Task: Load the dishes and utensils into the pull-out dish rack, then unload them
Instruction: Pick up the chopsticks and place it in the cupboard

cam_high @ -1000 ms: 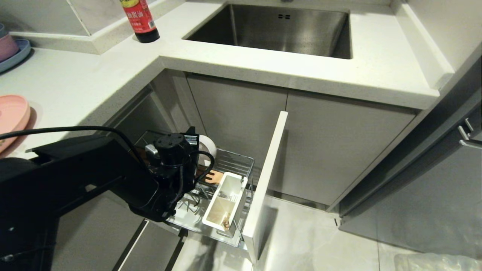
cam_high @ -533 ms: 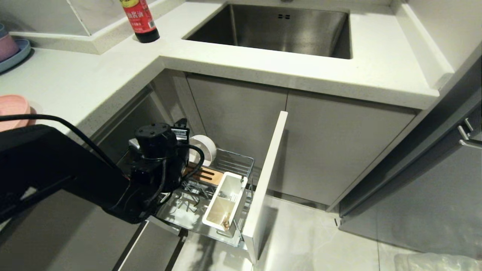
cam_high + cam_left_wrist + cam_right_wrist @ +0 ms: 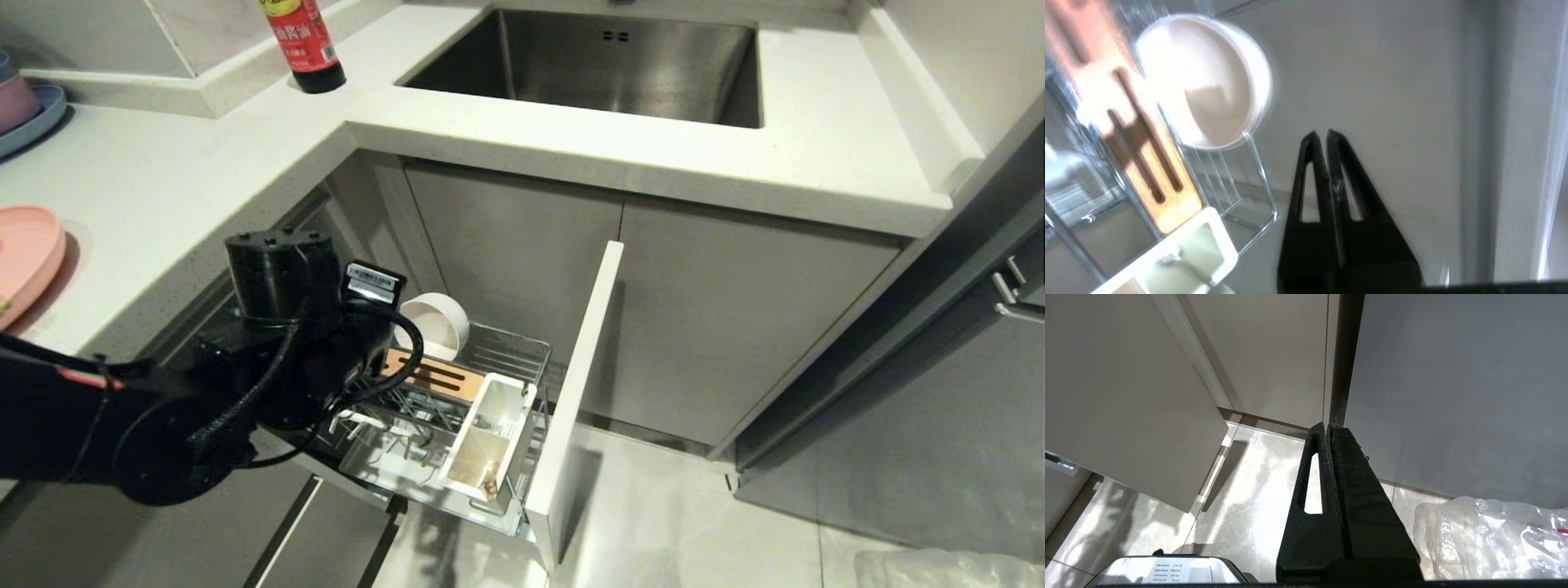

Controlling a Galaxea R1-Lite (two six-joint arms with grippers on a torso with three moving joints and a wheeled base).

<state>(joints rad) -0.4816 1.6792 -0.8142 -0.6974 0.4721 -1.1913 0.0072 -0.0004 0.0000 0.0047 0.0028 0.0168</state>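
Observation:
The pull-out dish rack (image 3: 502, 353) stands drawn out below the counter, its pale front panel (image 3: 575, 392) on edge. A cream-white bowl (image 3: 433, 325) leans on its rim at the rack's back, next to the slotted wooden board (image 3: 431, 376) and the white caddy (image 3: 483, 441). The pink plate (image 3: 28, 253) lies on the counter at far left. My left wrist (image 3: 277, 327) hovers left of the rack. In the left wrist view the left gripper (image 3: 1321, 134) is shut and empty, a little way from the bowl (image 3: 1204, 81). I cannot make out the utensils. The right gripper (image 3: 1327, 425) hangs shut over the floor.
A steel sink (image 3: 604, 57) and a sauce bottle (image 3: 306, 41) sit on the counter behind. Stacked bowls on a blue plate (image 3: 24, 106) are at the far left. A clear plastic bag (image 3: 939, 567) lies on the floor at right, by a grey drawer front (image 3: 939, 408).
The left arm has lifted and pulled back to the left, away from the rack. The bowl, half covered before, now shows whole and stays in the rack.

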